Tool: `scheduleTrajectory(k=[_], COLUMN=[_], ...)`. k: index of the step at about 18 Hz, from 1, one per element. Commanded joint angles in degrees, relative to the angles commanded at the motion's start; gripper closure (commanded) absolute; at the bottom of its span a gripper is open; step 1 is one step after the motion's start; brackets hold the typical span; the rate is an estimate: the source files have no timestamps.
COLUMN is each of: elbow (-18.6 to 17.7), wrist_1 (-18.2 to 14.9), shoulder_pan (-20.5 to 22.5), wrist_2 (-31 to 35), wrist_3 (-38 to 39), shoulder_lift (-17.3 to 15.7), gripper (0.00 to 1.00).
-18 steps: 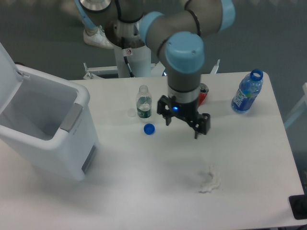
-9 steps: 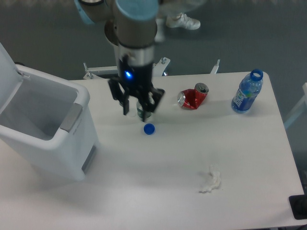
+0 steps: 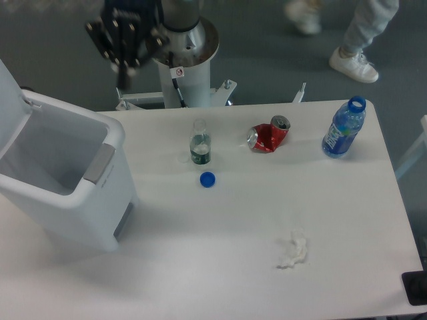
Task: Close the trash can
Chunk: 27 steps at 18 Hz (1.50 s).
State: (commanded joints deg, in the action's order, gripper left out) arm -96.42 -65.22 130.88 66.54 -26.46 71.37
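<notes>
Trash can sat at the left end of the surface, lid tilted up and back, bin open. Gripper hung above the far edge, behind the can, holding nothing; blurred, so jaws' spread couldn't be told.

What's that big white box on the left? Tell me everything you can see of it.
It is the trash can, a large boxy white bin that looks like plastic, standing on the table's left side. Its hinged lid is swung up and back, so it is open. A grey panel sits on the front rim. Nothing touches it; the claw is apart.
</notes>
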Motion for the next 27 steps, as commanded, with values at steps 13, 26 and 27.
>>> scheduleTrajectory(k=[13, 26, 27], elbow=[3.07, 11.16, 11.16], wrist_1=[2.55, 2.55, 2.55], shoulder_pan=[-11.08, -24.44, -25.40], wrist_2=[-8.18, -0.02, 1.30], wrist_3=[-15.72, -15.82, -15.73], shoulder_lift=[1.93, 13.88, 14.67], gripper=[1.00, 1.00, 1.00])
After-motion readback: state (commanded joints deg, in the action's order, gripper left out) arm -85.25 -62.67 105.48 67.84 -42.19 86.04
